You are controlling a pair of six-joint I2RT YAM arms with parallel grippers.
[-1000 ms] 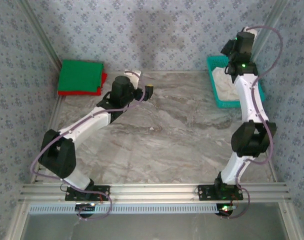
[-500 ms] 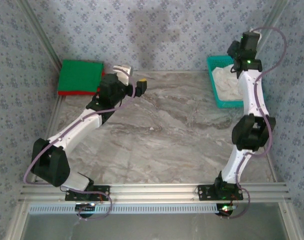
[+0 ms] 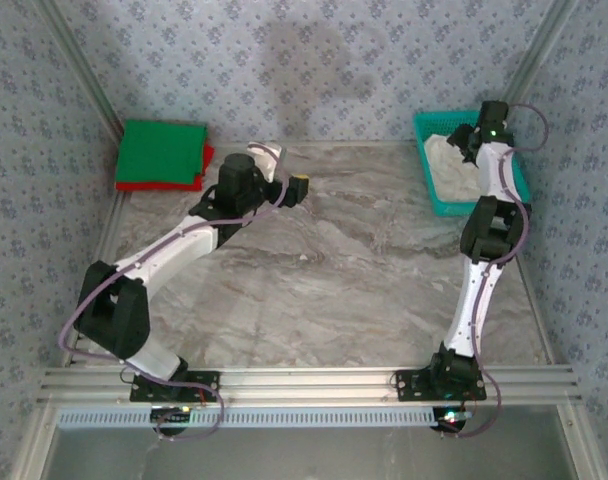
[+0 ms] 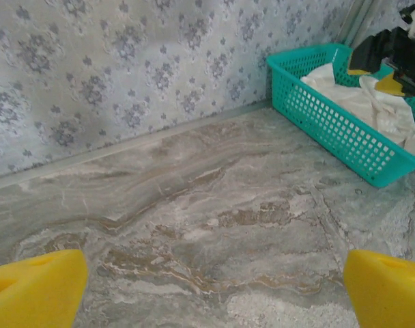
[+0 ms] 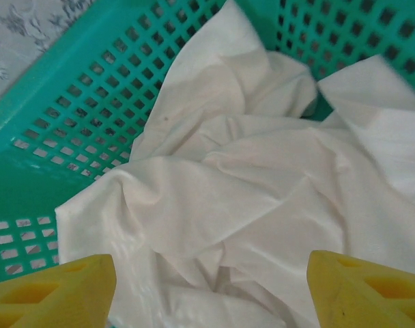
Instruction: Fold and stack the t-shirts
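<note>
**One shirt left in the basket, and a weak grasp is the risk**

One off-white t-shirt (image 5: 221, 184) lies crumpled inside the teal basket (image 5: 71, 102) and covers most of its floor. The right fingers (image 5: 50, 290) stand wide apart over the basket and hold nothing. The cloth lies below and between them, close, but I judge it is not yet touched.

They may close on one thin fold only, and then the shirt would slip out during the lift. A tip may also catch the mesh wall, so the basket rises with the cloth.

The left fingers (image 4: 33, 283), also wide and empty, hover over the bench (image 3: 324, 270), well left of the basket. Farther left of the basket, the green t-shirt (image 3: 162, 150) lies folded on the red t-shirt (image 3: 154, 186).
</note>
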